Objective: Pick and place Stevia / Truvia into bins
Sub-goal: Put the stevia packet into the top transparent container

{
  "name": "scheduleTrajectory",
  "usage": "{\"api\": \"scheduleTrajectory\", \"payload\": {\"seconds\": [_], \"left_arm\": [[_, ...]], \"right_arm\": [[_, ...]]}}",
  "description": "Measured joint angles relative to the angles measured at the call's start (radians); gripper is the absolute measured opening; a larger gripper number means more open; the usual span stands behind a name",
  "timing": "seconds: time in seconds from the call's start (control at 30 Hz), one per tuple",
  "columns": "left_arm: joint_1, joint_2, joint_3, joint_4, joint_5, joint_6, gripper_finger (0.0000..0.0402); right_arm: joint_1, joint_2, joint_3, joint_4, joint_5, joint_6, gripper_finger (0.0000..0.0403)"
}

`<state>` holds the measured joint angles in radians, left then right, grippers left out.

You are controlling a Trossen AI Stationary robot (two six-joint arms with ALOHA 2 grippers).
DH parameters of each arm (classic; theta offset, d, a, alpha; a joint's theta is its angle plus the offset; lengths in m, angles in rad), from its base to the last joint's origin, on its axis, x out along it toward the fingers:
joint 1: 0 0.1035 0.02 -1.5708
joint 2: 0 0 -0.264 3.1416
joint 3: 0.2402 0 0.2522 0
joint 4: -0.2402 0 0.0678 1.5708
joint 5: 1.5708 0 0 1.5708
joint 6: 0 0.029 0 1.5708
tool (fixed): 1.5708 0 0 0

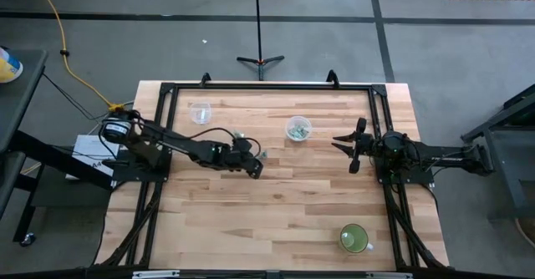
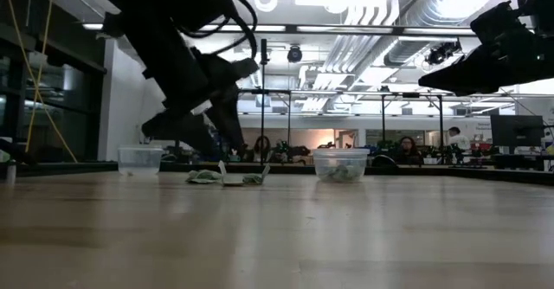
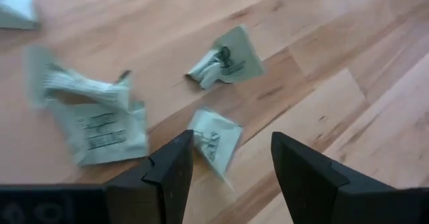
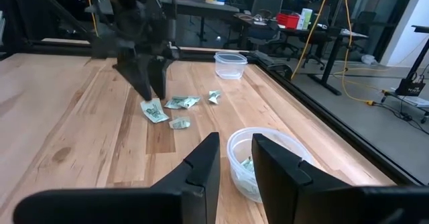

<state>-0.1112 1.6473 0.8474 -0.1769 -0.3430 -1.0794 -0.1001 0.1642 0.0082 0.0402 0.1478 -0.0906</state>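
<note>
Since the loose Stevia packets [image 1: 251,149] lie just beside the left gripper [image 1: 253,167], left of the filled cup [image 1: 298,129], that arm works them. Low view: packets flat on the tabletop [image 2: 277,237], so it comes from above. Left wrist: fingers [image 3: 167,177] apart, empty, straddling one packet [image 3: 213,138]. Right wrist: right gripper [image 4: 234,160] waits to the right of the filled cup, fingers slightly parted, empty.

Pale green-and-white packets [image 3: 100,127], clear cups [image 4: 258,158], a green mug [image 1: 354,239], light wood table [image 1: 284,204], black fingers [image 3: 171,177].

Dark jointed arms, looping black cables
</note>
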Motion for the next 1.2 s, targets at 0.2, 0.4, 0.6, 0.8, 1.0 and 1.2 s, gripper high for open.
{"api": "scheduleTrajectory", "payload": {"seconds": [0.2, 0.4, 0.6, 0.8, 1.0, 1.2], "left_arm": [[0.0, 0.053, -0.002, 0.006, 0.024, 0.0, 0.0232], [0.003, 0.068, -0.002, 0.017, 0.057, 0.02, 0.0232], [0.014, 0.068, -0.002, 0.013, 0.113, 0.062, 0.0196], [0.021, 0.068, -0.002, 0.021, 0.121, 0.082, 0.01], [0.051, 0.068, -0.002, 0.02, 0.124, 0.126, 0.0023], [0.101, 0.038, 0.039, -0.026, 0.179, 0.23, 0.0039]], "right_arm": [[0.0, 0.007, 0.0, 0.0, 0.0, 0.0, 0.0082], [0.0, 0.027, 0.0, -0.001, 0.0, 0.0, 0.0083], [0.0, 0.027, 0.0, 0.0, 0.001, 0.0, 0.0083], [0.0, 0.027, 0.0, 0.0, 0.0, 0.001, 0.0083], [0.0, 0.027, 0.0, 0.0, 0.0, 0.0, 0.0083], [0.0, 0.027, 0.0, 0.0, 0.0, -0.002, 0.0083]]}}
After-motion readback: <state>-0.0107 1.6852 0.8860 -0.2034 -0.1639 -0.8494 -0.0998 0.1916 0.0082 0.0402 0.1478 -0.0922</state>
